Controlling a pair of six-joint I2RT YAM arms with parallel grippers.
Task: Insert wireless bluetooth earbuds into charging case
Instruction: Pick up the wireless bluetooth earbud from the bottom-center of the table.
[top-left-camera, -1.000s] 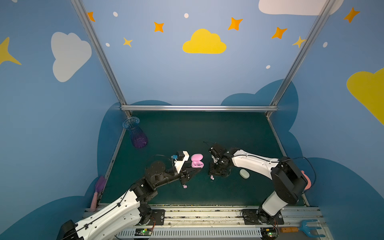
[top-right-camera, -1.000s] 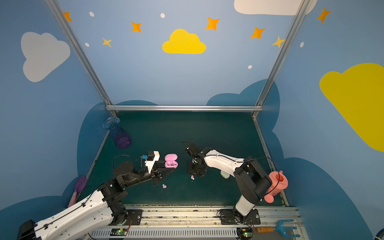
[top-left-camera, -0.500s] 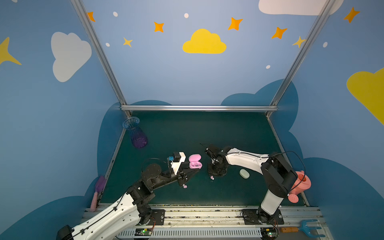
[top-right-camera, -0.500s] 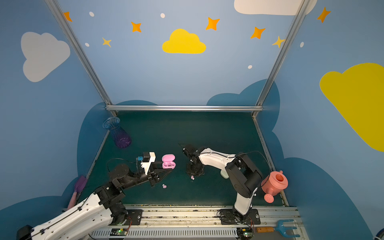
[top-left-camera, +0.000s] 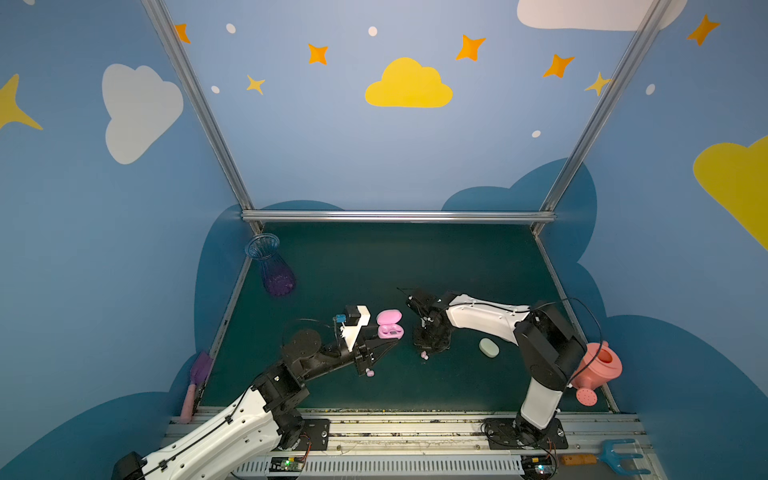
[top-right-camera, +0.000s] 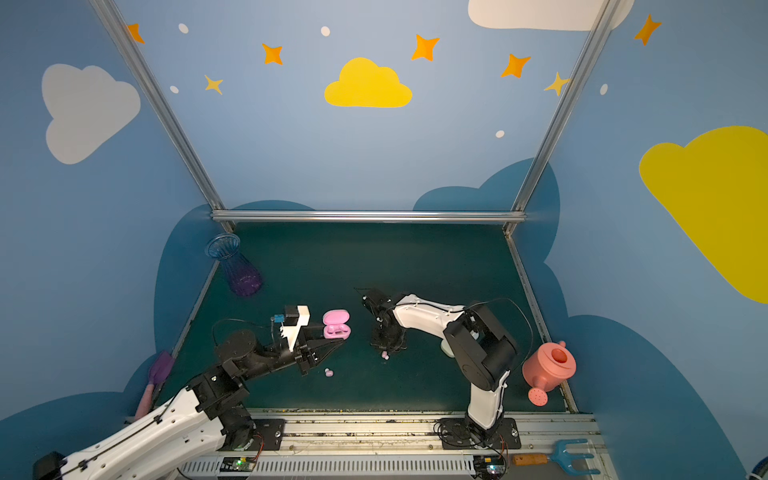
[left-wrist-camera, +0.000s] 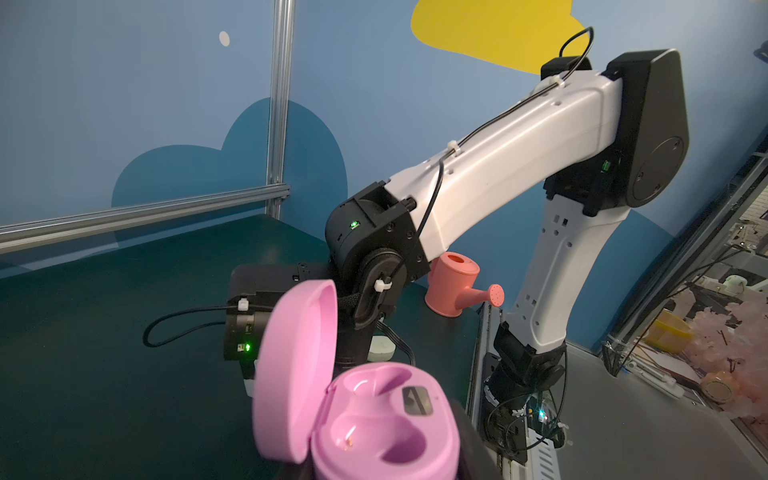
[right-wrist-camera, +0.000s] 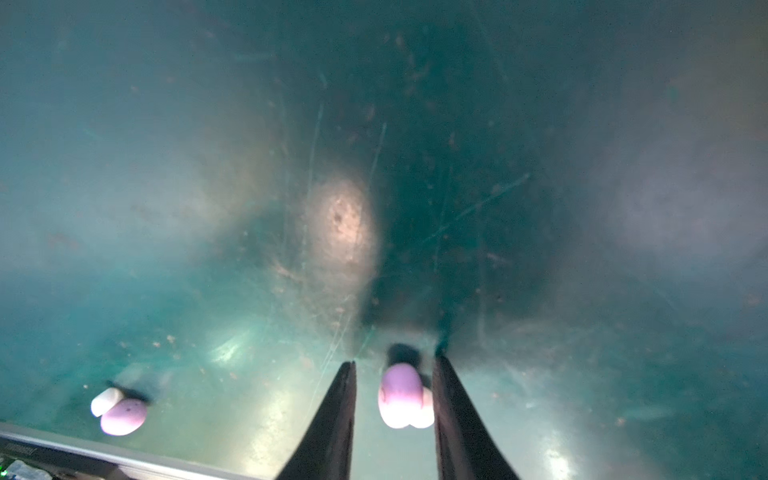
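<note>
left pincer (top-left-camera: 388, 344) grips open pink case (top-left-camera: 390, 326) | right pincer (right-wrist-camera: 395, 361) slightly apart, straddling pink earbud (right-wrist-camera: 403, 395)

No words, brands, numbers or signs can be read in any of the views. The only label-like thing is a small dark sticker (left-wrist-camera: 417, 401) on the inner deck of the pink charging case (left-wrist-camera: 386, 440), which stands open. It sits beside the earbud wells and shows a pale angular mark, too blurred to read as letters.
</note>
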